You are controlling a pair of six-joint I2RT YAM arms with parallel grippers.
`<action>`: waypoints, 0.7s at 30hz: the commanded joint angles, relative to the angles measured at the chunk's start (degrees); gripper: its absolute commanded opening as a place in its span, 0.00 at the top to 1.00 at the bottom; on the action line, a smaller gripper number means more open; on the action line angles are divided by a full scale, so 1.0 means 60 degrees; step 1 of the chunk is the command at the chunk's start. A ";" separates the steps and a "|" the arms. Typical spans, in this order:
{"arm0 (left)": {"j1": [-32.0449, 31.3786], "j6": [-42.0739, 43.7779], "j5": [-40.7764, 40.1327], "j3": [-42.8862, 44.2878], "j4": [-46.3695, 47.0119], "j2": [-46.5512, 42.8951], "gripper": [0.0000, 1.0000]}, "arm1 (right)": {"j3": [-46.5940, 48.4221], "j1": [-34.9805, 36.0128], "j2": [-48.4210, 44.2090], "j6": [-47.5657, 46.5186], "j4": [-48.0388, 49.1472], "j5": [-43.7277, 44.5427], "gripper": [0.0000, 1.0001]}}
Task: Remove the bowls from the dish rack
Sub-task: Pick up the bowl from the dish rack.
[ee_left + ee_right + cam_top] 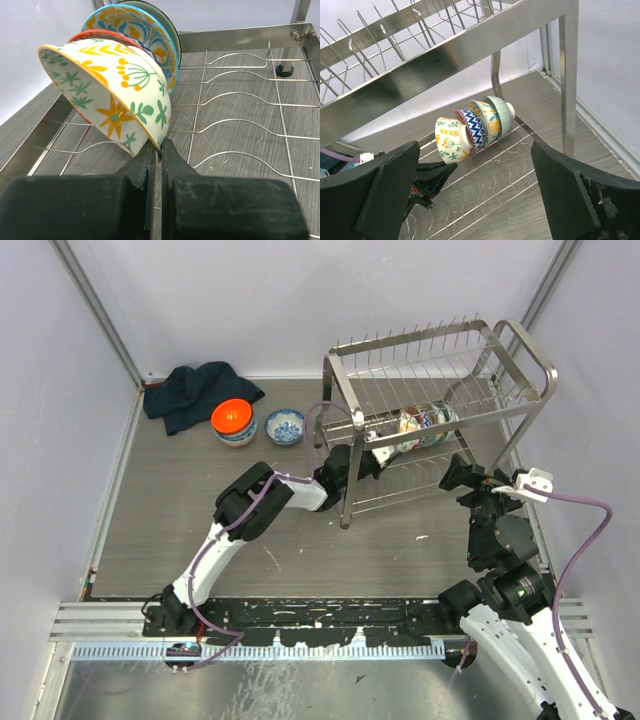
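Pinching floral bowl [110, 95] rim, left hand [161, 150] | right hand [475, 175] spread | three bowls [145, 35] leaning behind, in dish rack [235, 37]

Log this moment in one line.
left end effector: shut on white floral bowl rim | right end effector: open | dish rack: four bowls, lower tier | table: orange bowl, blue bowl

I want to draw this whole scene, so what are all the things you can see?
Silver metal wire dish rack: one, silver, table's right side.
White floral ceramic bowl: one, orange-green flowers, rack's lower shelf.
Other patterned bowls: three, blue zigzag, blue-orange, pale green, leaning behind it.
Orange bowl: one, stacked in blue-white bowl, left of rack.
Blue floral bowl: one, beside that stack.
Dark blue cloth: one, far-left corner.
Grey wood-grain table: one, under everything.
Left gripper: one, black, shut on white floral bowl's rim.
Right gripper: one, black, open, at rack's right end.
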 commanded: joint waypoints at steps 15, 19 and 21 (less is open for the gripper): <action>0.0040 -0.0077 -0.0430 0.0473 0.1593 -0.0478 1.00 | 0.0271 0.0056 0.0135 -0.0139 0.0465 0.0053 0.00; 0.0035 -0.0170 -0.0469 0.0639 0.1709 -0.0400 1.00 | 0.0261 0.0056 0.0158 -0.0151 0.0505 0.0060 0.00; 0.0035 -0.0213 -0.0498 0.0750 0.1712 -0.0365 1.00 | 0.0262 0.0056 0.0170 -0.0163 0.0502 0.0058 0.00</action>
